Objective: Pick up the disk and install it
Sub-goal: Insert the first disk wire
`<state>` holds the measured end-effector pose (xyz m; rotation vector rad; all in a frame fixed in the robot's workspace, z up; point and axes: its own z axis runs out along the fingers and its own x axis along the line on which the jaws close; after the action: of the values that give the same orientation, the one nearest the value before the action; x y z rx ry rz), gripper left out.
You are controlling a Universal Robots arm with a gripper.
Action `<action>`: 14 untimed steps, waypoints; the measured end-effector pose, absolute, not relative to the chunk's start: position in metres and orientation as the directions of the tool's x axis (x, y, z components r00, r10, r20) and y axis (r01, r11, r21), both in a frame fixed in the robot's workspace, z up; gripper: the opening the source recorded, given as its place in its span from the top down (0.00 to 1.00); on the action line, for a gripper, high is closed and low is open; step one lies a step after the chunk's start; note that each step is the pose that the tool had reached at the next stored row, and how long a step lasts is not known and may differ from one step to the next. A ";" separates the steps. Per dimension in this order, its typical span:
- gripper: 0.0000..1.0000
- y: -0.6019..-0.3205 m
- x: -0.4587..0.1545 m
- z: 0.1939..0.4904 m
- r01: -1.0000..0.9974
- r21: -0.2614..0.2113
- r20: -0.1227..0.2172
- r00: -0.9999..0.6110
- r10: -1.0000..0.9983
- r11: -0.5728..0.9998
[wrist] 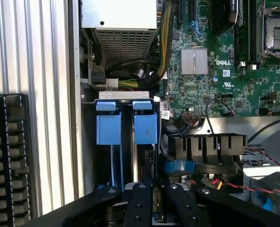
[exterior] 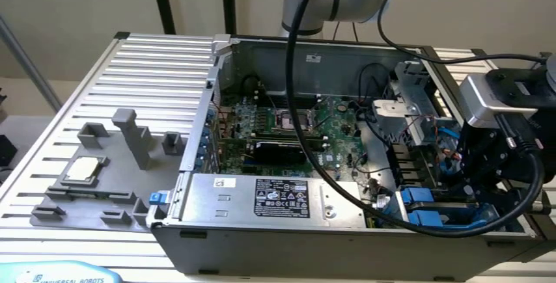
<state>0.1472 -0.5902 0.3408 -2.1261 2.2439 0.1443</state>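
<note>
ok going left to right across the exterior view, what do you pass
grey fixture blocks → small square cpu chip → power supply box with black label → blue drive carriers → black hand at the exterior view's right

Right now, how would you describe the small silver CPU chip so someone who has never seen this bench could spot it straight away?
Start at the open grey computer case, then look to the exterior view's left, onto the ribbed aluminium table. There a grey plastic fixture plate carries several upright grey blocks. The small square silver CPU chip lies flat on it, the one shiny metallic piece among dull grey shapes.
</note>
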 end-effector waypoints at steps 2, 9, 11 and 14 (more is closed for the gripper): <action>0.84 -0.589 0.147 0.341 -0.998 0.036 -0.093 -0.059 -0.994 0.056; 0.84 -0.585 0.147 0.341 -0.997 0.039 -0.082 -0.066 -0.995 0.063; 0.84 -0.584 0.147 0.342 -0.997 0.040 -0.078 -0.066 -0.995 0.063; 0.84 -0.583 0.148 0.344 -0.997 0.041 -0.071 -0.066 -0.995 0.063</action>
<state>0.1479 -0.5833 0.3436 -2.1301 2.2731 0.1225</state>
